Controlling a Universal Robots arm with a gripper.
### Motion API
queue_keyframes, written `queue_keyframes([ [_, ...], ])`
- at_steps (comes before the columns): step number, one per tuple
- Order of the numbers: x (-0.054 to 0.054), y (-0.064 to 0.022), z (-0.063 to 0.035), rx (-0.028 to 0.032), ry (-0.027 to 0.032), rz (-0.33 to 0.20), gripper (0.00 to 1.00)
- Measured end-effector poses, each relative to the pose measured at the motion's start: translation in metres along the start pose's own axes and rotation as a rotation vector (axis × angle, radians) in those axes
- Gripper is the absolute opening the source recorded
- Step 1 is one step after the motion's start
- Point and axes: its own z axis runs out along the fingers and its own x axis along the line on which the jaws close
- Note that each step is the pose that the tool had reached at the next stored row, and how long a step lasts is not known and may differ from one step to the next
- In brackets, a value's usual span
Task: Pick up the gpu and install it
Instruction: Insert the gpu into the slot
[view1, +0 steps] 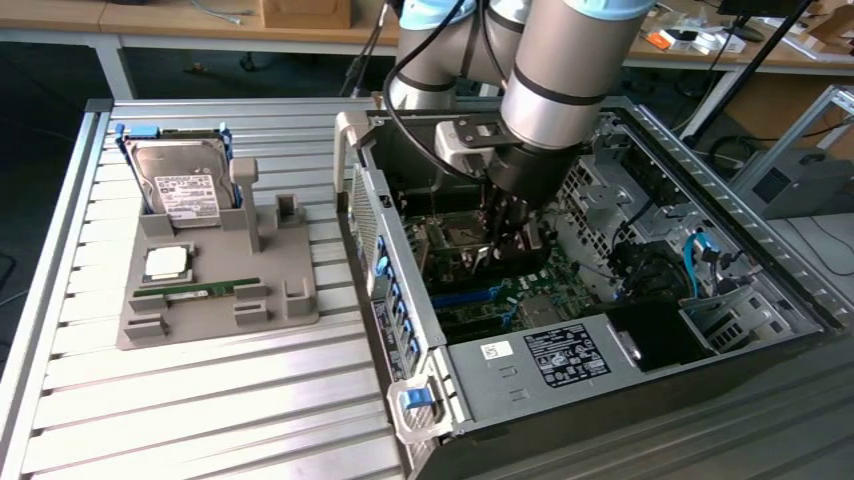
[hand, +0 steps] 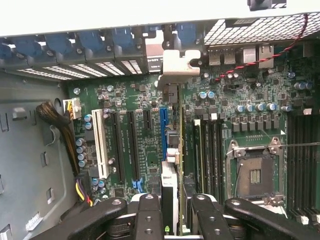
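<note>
Inside the open computer case (view1: 747, 290), gripper (hand: 170, 207) clamped on the gpu (hand: 172, 150), held edge-on just over the blue slot (hand: 163, 131) of the motherboard (hand: 135, 90) (bracket toward the rear wall). Risk: slight misalignment, card jamming beside the slot or tilting in the grip.

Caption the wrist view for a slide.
Gripper holds the gpu edge-on over the motherboard slots inside the open case.
</note>
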Motion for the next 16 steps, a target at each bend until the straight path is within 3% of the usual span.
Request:
queue_keyframes([
  [16, 0.006, 0.0088, 0.0129, 0.0001, -0.0002, 0.000, 0.27],
])
